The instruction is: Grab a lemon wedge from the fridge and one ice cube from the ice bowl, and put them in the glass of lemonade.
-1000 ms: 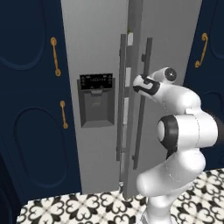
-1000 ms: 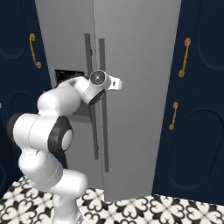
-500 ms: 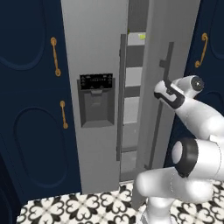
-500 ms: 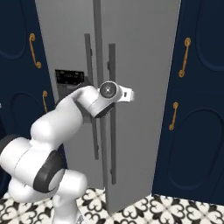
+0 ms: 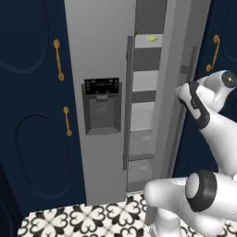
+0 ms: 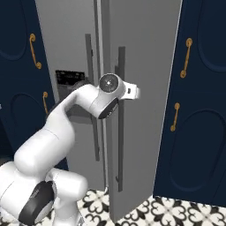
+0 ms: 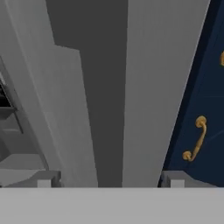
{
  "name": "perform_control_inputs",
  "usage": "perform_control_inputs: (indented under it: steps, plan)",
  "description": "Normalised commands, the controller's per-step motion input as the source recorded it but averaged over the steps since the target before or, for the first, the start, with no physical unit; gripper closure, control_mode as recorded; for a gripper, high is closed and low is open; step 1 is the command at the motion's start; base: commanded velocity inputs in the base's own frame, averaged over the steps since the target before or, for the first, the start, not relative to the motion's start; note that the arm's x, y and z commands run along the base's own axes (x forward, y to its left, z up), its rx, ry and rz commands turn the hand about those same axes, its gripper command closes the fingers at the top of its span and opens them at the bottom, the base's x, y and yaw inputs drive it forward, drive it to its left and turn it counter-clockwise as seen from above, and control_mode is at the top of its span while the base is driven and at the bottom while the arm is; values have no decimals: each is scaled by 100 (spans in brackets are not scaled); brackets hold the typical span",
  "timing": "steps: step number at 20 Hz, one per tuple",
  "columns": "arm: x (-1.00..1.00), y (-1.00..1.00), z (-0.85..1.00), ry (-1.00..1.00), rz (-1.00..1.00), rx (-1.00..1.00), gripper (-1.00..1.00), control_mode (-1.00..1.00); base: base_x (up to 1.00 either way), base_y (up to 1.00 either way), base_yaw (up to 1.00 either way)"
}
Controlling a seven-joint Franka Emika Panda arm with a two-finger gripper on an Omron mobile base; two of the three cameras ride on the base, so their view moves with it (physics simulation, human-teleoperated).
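My gripper (image 7: 104, 180) sits at the edge of the fridge's (image 5: 99, 55) right door (image 7: 162, 87), jaws spread wide with the door's handle between my fingertips (image 7: 173, 179), not gripped. The door stands partly ajar. Through the gap, the lemon wedge (image 5: 149, 39) lies on an upper shelf (image 5: 147, 41).

Tall navy cabinet doors (image 5: 32, 106) with raised oval panels stand at the left, each bearing a slim vertical gold handle (image 5: 58, 59). Matching navy cabinet doors (image 6: 198, 110) with gold handles (image 6: 186, 57) stand at the right. The floor (image 5: 78, 220) is white tile patterned with black floral motifs. Light is even and soft.
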Motion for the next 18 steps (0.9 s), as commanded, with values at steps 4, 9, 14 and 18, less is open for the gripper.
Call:
perform_control_inputs:
  steps: [4, 9, 14, 18]
  plan:
    - [-86, 15, 100, -4, 8, -1, -100, -100, 0, 0, 0]
    - [-15, 92, 82, 7, 0, -24, -100, -100, 0, 0, 0]
    - [3, 100, 34, 25, -2, -37, -100, -100, 0, 0, 0]
    - [37, 100, 0, 33, -18, -49, -100, -100, 0, 0, 0]
